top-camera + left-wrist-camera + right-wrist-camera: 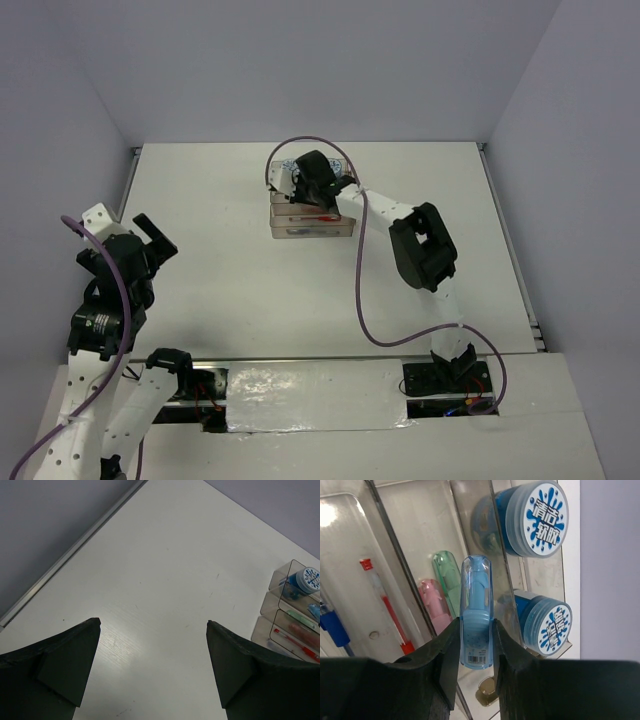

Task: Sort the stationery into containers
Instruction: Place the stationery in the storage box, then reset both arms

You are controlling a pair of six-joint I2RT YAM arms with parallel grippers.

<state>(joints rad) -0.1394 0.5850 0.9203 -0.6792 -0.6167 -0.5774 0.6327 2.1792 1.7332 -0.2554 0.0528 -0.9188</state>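
Note:
The clear smoky trays [312,226] stand at the far middle of the table; they also show in the left wrist view [280,607]. My right gripper [475,642] is shut on a blue capsule-shaped piece [476,612] and holds it just above the trays [425,520], over the divider beside the tray with the two round blue tubs [532,517] [547,625]. A green capsule [446,577] and a pink capsule [432,605] lie in the tray alongside. A red pen [385,605] and a blue pen [332,625] lie in further trays. My left gripper [154,622] is open and empty over bare table.
A small gold cap [487,692] lies under my right gripper's fingers. The left arm [110,290] is at the near left, far from the trays. Grey walls close the table on three sides.

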